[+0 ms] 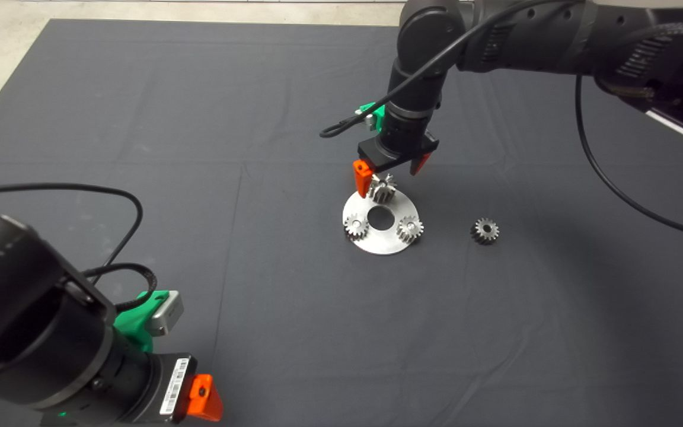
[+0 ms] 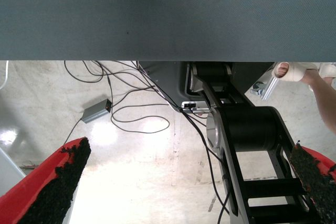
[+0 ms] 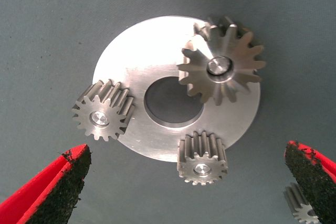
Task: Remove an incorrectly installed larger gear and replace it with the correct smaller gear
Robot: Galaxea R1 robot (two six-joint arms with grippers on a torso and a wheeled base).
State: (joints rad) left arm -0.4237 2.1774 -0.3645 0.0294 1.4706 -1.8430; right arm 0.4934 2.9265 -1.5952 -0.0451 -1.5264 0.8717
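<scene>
While the larger gear (image 3: 221, 66) sits pinned on the plate (image 3: 131, 51), nothing is done. The right gripper (image 1: 392, 169) hovers above it, fingers wide and empty; the smaller gear (image 1: 484, 230) waits nearby.

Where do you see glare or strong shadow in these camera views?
Left wrist view: the pale floor is washed out by glare. Right wrist view: the round plate shines unevenly, and the larger gear shadows it. Head view: the right arm darkens the mat in front of it.

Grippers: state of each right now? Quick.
Left gripper: open, holding nothing, parked at the mat's lower left.
Right gripper: open, empty, hovering over the larger gear on the steel disc.
</scene>
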